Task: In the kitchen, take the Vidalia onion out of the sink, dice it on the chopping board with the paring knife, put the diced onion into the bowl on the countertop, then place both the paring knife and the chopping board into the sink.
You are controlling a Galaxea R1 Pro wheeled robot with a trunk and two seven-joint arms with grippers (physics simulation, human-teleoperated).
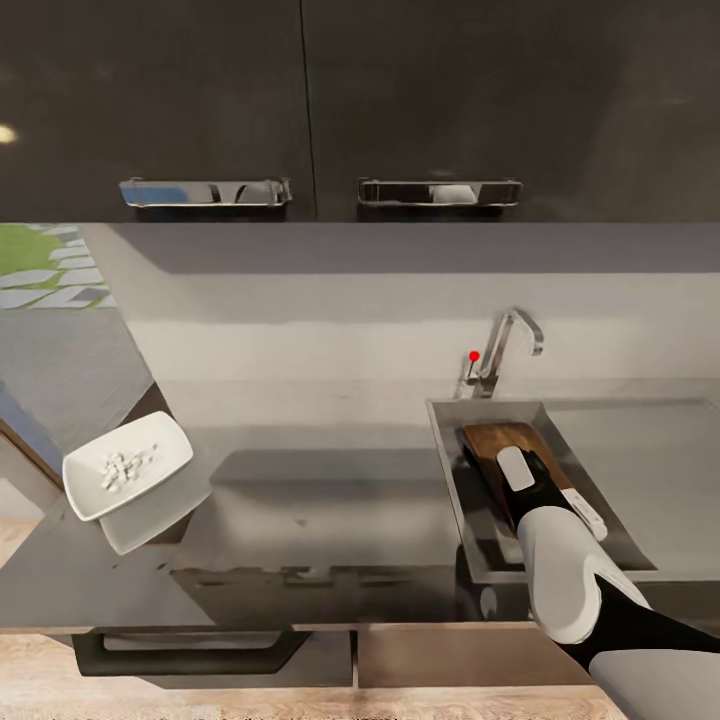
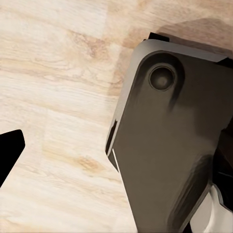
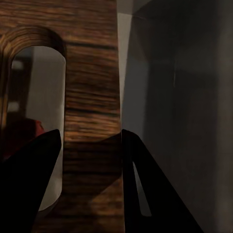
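Observation:
The dark wooden chopping board (image 1: 500, 438) lies tilted inside the sink (image 1: 447, 470) basin at the right. My right gripper (image 1: 507, 462) reaches down into the basin and is shut on the board's handle end. In the right wrist view its two black fingers (image 3: 29, 189) straddle the strip of board (image 3: 92, 97) beside the slot hole. A red-brown shape (image 3: 22, 136) shows through the slot; I cannot tell whether it is the paring knife. The white bowl (image 1: 160, 440) with diced onion (image 1: 125, 467) stands on the countertop (image 1: 330, 500) at the far left. One left fingertip (image 2: 9, 153) hangs over wooden floor.
A chrome tap (image 1: 505, 345) with a red knob (image 1: 474, 356) rises behind the sink. Glossy black upper cabinets (image 1: 300, 100) hang overhead. The sink's flat draining area (image 1: 640, 450) lies to the right of the basin. The robot's dark base (image 2: 165, 145) sits under the left wrist.

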